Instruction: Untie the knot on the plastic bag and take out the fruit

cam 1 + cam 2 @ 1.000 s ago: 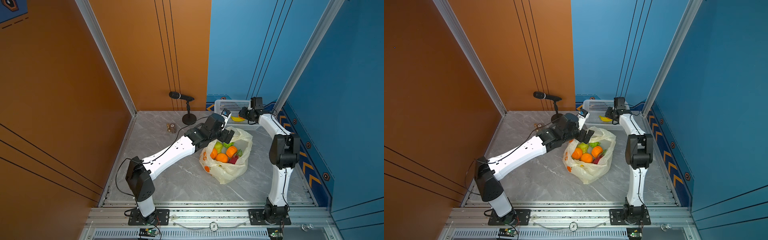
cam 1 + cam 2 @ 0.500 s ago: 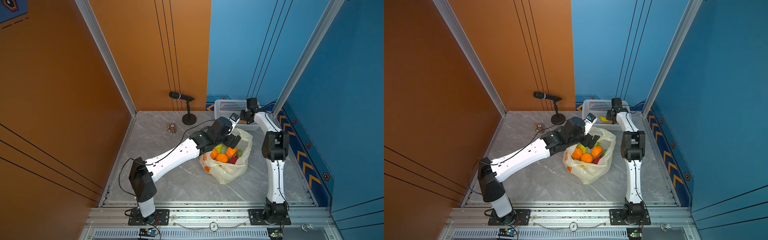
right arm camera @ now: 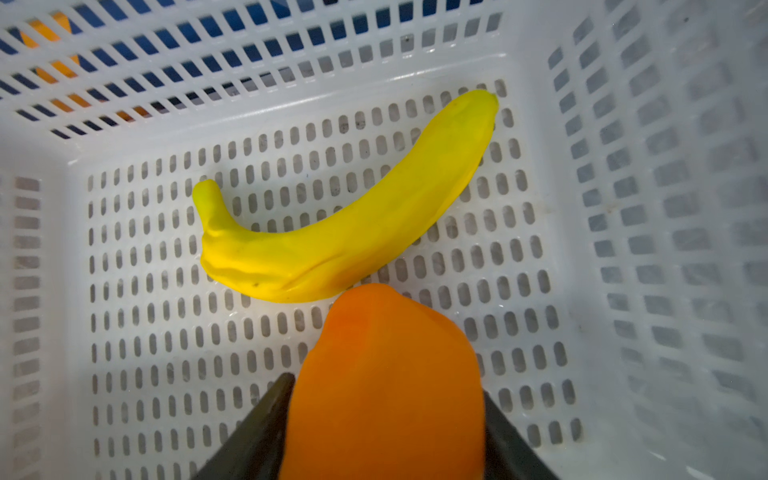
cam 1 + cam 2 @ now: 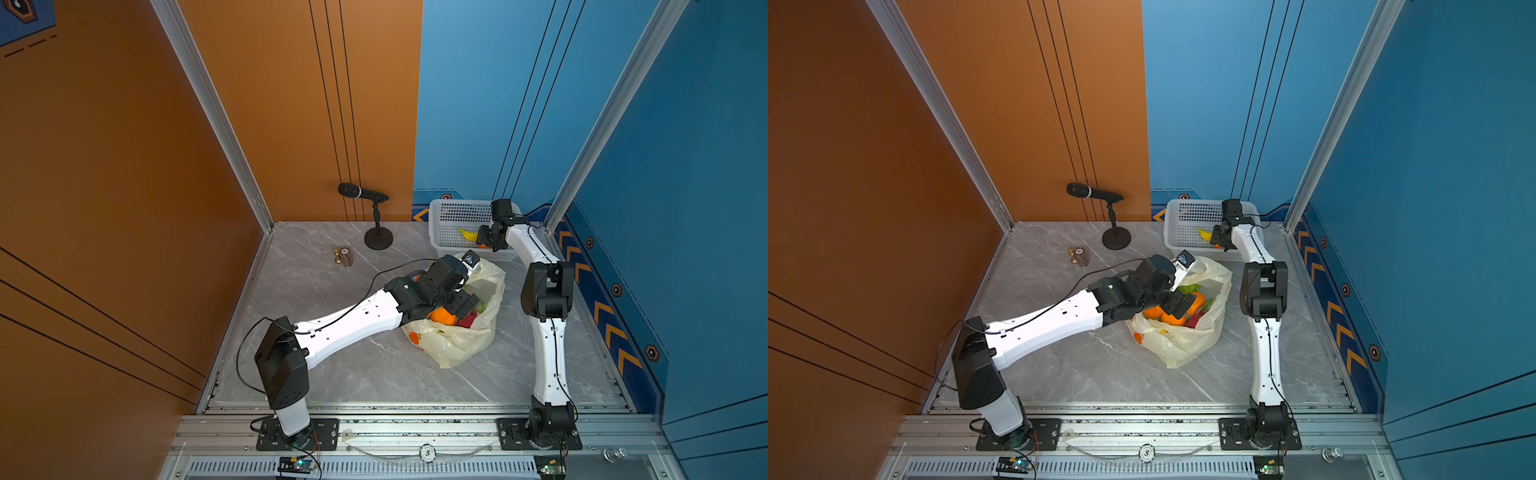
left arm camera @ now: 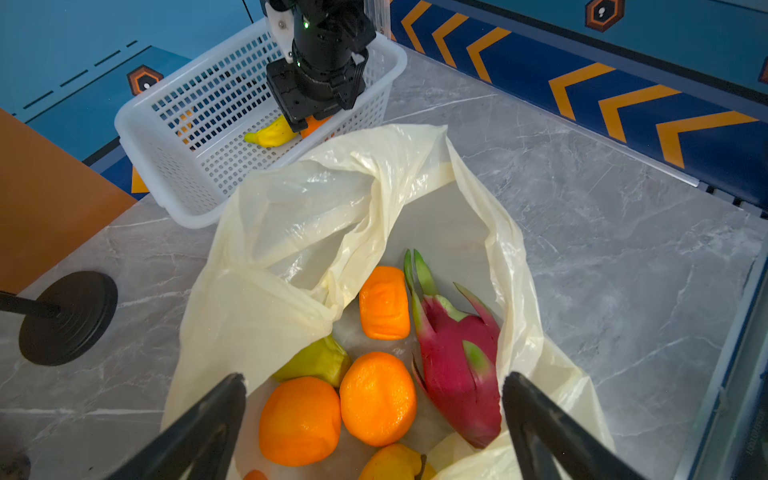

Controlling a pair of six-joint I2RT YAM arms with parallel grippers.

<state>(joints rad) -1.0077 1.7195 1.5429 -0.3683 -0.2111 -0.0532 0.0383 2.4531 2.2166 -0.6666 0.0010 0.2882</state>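
Observation:
The plastic bag (image 4: 457, 345) lies mid-table with its mouth wide open; no knot shows. Inside lies fruit: two oranges (image 5: 376, 399), a pink dragon fruit (image 5: 457, 361), a green piece (image 5: 318, 359) and a squarish orange piece (image 5: 384, 303). My left gripper (image 5: 374, 380) hangs open just over the fruit, one finger on each side of the oranges, holding nothing. It shows over the bag mouth in both top views (image 4: 463, 305) (image 4: 1179, 305). My right gripper (image 3: 384, 386) is down inside the white basket (image 3: 623, 208), opening to let go of an orange fruit (image 3: 386, 374) that touches the banana (image 3: 353, 224).
The basket (image 4: 446, 208) stands at the back right against the blue wall, just behind the bag. A microphone on a round black stand (image 4: 377, 239) is at the back middle, with small brass pieces (image 4: 343, 257) beside it. Walls close in left, back and right.
My left gripper has moved from the bag's far rim to over the fruit in the bag mouth. My right gripper has sunk lower into the basket with the orange fruit.

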